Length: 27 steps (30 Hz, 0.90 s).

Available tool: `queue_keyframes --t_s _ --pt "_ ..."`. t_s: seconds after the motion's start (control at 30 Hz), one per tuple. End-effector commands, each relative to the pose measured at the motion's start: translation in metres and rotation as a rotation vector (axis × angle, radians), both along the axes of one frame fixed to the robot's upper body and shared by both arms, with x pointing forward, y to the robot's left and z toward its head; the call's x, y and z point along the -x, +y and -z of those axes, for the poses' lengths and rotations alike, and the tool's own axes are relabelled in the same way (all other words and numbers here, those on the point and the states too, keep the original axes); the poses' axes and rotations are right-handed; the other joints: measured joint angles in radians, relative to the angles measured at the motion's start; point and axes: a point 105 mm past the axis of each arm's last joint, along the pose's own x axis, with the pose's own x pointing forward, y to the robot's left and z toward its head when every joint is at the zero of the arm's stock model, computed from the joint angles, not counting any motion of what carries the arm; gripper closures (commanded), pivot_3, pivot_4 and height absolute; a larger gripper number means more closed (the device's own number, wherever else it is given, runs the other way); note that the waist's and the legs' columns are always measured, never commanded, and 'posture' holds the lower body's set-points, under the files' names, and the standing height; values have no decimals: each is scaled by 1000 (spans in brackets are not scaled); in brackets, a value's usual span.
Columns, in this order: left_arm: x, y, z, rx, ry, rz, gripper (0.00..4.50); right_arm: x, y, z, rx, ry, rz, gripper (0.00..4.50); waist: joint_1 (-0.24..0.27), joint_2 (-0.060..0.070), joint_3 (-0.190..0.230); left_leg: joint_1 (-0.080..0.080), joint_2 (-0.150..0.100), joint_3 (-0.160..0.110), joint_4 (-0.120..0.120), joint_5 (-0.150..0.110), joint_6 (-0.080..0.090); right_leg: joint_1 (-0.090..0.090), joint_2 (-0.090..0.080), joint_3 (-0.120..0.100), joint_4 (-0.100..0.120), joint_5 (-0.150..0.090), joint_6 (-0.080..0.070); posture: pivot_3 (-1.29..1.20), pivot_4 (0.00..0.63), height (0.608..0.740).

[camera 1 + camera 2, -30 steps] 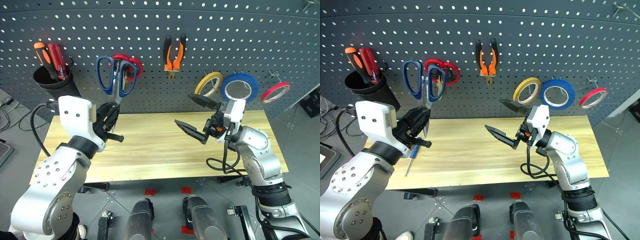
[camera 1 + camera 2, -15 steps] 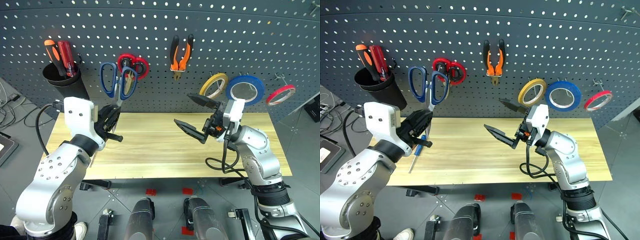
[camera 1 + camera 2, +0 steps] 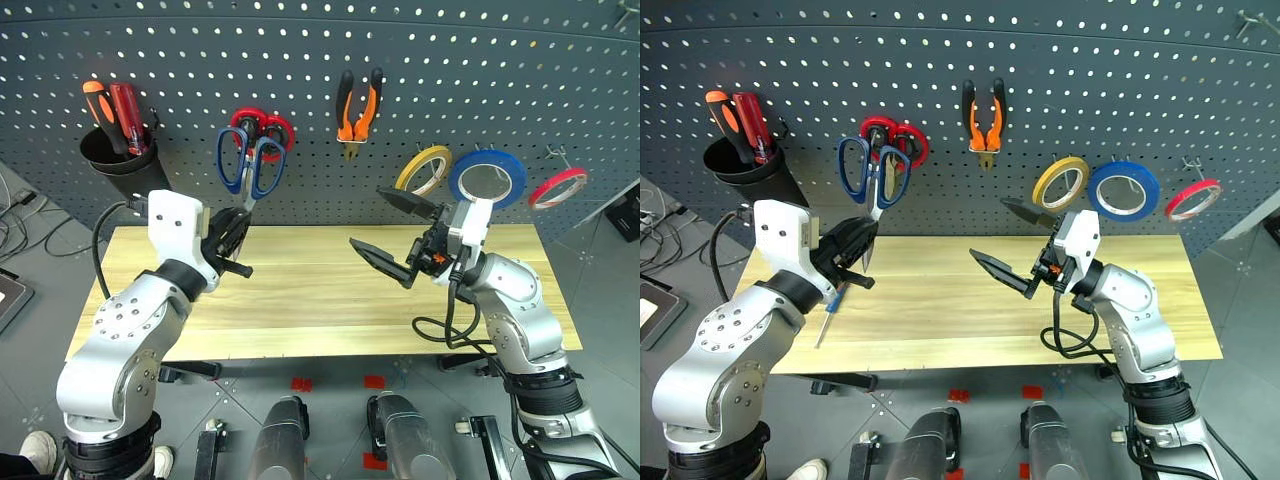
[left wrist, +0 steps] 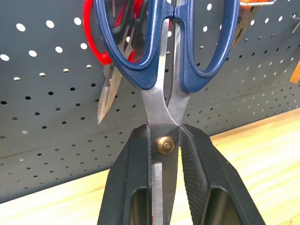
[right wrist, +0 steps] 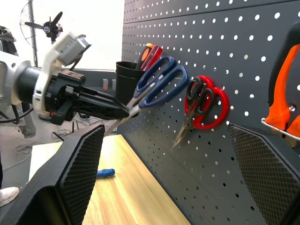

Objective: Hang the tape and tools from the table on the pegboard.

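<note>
My left gripper point(image 3: 237, 222) is shut on the blades of the dark blue-handled scissors point(image 3: 250, 168), close to their pivot point(image 4: 165, 145). The handles point up, close in front of the pegboard point(image 3: 300, 60) and beside the red scissors. Over the middle of the table point(image 3: 320, 295) my right gripper point(image 3: 365, 217) stands open, with nothing between its fingers. The blue tape point(image 3: 487, 178) and the orange-and-black pliers point(image 3: 357, 105) hang on the pegboard. On the table's left end lies the blue-handled screwdriver point(image 3: 830, 308).
A black cup point(image 3: 112, 158) holding an orange and a red screwdriver is fixed at the pegboard's left. Red-handled scissors point(image 3: 272, 130), a thin yellow roll point(image 3: 420, 168) and a thin red roll point(image 3: 557, 186) hang on hooks.
The head view has shifted. My left gripper has carried the scissors a little nearer the pegboard, and their handles now sit closer to the red scissors. The right arm has kept still.
</note>
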Motion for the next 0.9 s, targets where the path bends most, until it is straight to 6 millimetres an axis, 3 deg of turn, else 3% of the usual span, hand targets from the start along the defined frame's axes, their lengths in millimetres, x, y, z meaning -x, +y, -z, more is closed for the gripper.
queue_keyframes --t_s 0.03,0.47,0.9 --pt "1 -4 -11 -21 -61 25 3954 6 -2 -10 -8 -50 5 0 -2 0 0 0 0 0 0 0 0 0 0 0 0 0 0 -129 245 740" --pt "-7 3 -2 -47 -33 12 3954 9 -3 -10 0 -53 7 0 -6 0 0 0 0 0 0 0 0 0 0 0 0 0 0 -142 245 740" --pt "-12 10 1 -76 -31 -18 100 11 -1 -12 3 -50 0 0 -7 0 0 0 0 0 0 0 0 0 0 0 0 0 0 -145 250 740"
